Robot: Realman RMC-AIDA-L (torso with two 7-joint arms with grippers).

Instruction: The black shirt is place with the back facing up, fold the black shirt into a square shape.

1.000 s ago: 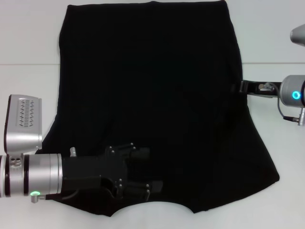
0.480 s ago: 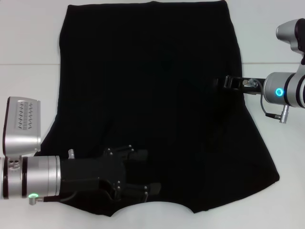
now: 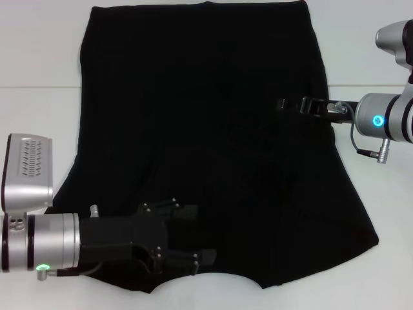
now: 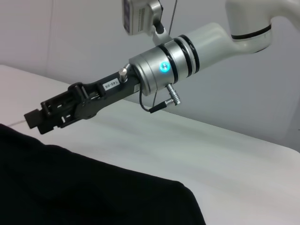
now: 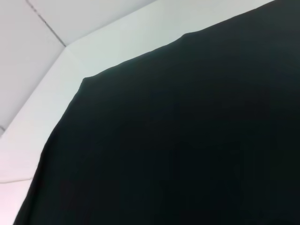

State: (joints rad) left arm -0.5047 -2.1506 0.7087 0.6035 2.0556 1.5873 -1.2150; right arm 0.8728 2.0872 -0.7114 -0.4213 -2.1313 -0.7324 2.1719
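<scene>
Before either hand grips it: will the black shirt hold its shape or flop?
Likely floppy: the black shirt lies flat, thin and soft-edged on the white table. Probably light, so it should drape from any pinch point. Pushed, it may bunch rather than slide.

A white table (image 3: 39, 51) carries the shirt (image 3: 206, 129), spread flat across its middle, apparently plain side up.

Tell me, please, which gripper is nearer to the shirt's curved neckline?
The left gripper hovers right beside the neckline of the black shirt; the right gripper is far off, over its right side.
</scene>
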